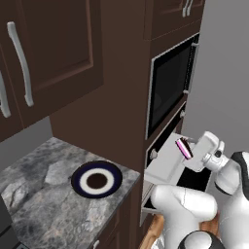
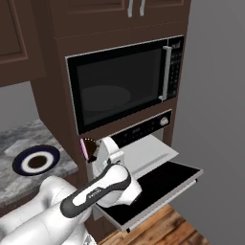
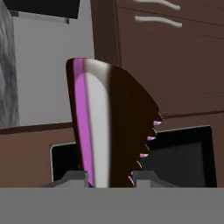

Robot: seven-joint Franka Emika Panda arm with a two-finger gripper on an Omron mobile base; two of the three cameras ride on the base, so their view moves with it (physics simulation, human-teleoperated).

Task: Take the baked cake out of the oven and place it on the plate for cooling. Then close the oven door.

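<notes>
One small wedge, the baked cake [image 3: 111,127], is clenched between the fingers of the pincer [image 1: 185,149], held up in the air above the oven door [image 2: 158,184] and clear of it; its dark brown body, pale layer and pink stripe show close up in the hand view. That door hangs dropped open and flat, its dark glass facing up, with a pale grey tray [image 2: 143,155] drawn out over it from the oven [image 2: 148,125]. Directly above sits a black-glass microwave [image 2: 122,88] with a vertical handle, closed. Between the cake and the plate [image 1: 97,179] stands the corner of the dark brown cabinet column [image 1: 121,97] that houses both appliances. The plate lies bare on the mottled grey stone table [image 1: 44,204], well to the left of the pincer. Dark wooden wall cupboards [image 1: 48,53] with silver handles hang above the table, a plain grey wall [image 1: 223,73] stands to the right, and wooden floor [image 2: 172,229] shows below the door.
</notes>
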